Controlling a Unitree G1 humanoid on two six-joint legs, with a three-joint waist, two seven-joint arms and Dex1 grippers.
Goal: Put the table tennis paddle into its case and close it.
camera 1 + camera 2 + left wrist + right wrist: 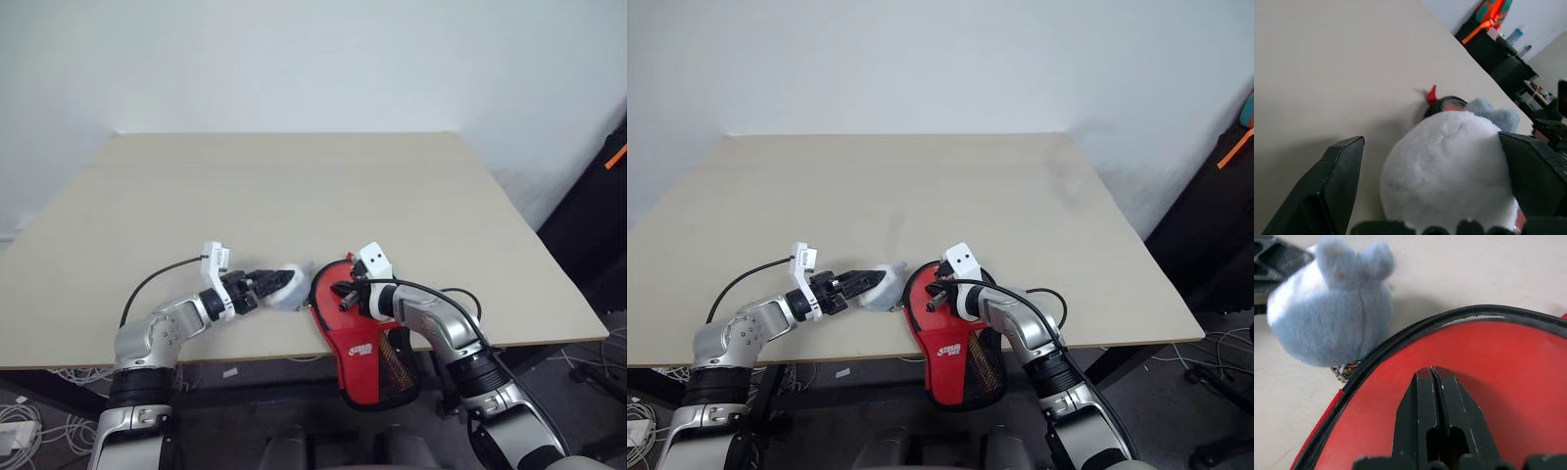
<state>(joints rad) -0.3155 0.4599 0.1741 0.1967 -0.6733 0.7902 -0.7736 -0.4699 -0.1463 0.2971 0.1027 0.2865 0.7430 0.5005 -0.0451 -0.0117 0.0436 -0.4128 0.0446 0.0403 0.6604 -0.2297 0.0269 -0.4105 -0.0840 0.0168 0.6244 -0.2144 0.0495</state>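
At table's [294, 186] near edge, paddle [1459, 352] sits inside case [358, 343], zip unclosed. Right hand [1432, 377] shut, pressing red face. Left hand [1430, 186] wide around fluffy pom-pom [1449, 166]. Zipping remains.

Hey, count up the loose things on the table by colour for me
Red: 1, the case, hanging partly off the table's near edge.
Pale blue-white: 1, the fluffy pompom at the case's zip, between the left gripper's fingers.
Total: 2.

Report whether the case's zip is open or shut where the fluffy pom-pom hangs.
Open there: the case shows its black zip edge gaping beside the pom-pom. Elsewhere along the rim, cannot tell.
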